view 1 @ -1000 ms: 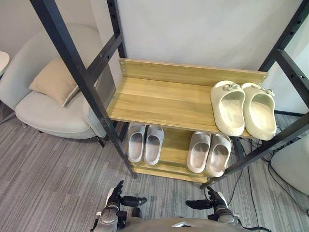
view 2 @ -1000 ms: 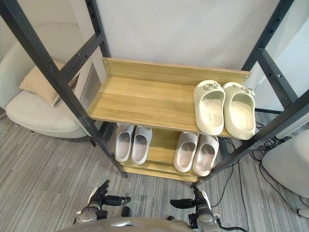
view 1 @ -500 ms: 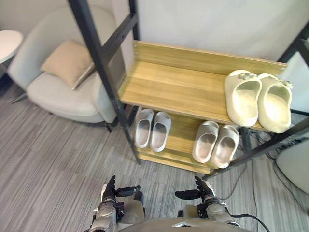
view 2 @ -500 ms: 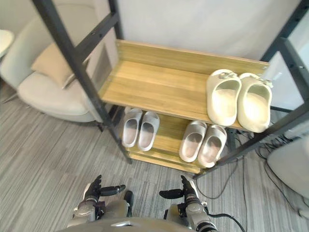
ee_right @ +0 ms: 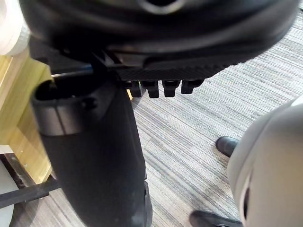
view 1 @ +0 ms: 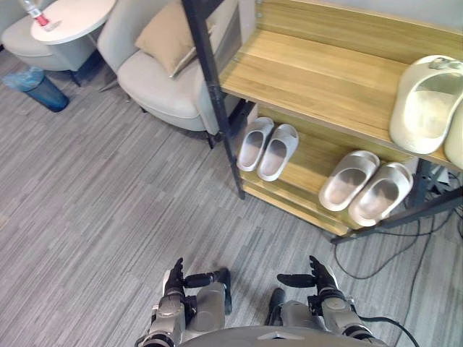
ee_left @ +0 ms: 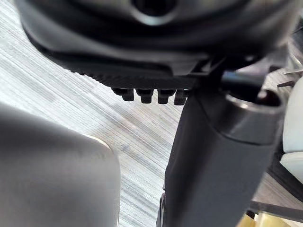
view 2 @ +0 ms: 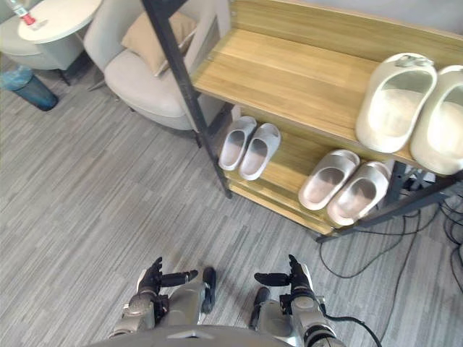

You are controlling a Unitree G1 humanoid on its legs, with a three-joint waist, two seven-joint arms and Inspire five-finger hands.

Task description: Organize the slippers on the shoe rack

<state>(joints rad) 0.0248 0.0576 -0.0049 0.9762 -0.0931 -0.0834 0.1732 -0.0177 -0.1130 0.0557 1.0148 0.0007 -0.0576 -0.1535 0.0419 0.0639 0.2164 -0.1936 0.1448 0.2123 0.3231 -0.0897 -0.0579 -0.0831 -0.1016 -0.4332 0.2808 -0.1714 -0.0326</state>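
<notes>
Both sets of fingers stand straight and relaxed and grip nothing: the left hand [view 1: 176, 279] and the right hand [view 1: 323, 277] hang low over the grey carpeted floor [view 1: 101, 210], thumbs turned in toward each other, well apart from the rack. In the wrist views the left fingers [ee_left: 147, 95] and the right fingers [ee_right: 161, 88] reach out over bare carpet. Beyond the hands stands the shoe rack [view 2: 289, 79], two wooden shelves in a black frame. On its lower shelf a small pale pair of slippers [view 2: 248, 146] lies side by side near the left post, and a grey pair [view 2: 341, 186] lies toward the right, angled and touching each other. On the upper shelf a larger cream pair [view 2: 396, 101] sits at the right end, openings up, with the rest of that shelf bare wood. Left of the rack is a light armchair [view 2: 134, 79] with a tan cushion [view 2: 155, 36]. Past it stand a small round counter [view 1: 69, 13] carrying a bottle [view 1: 35, 11] and, on the floor, a blue bin [view 1: 36, 87].
</notes>
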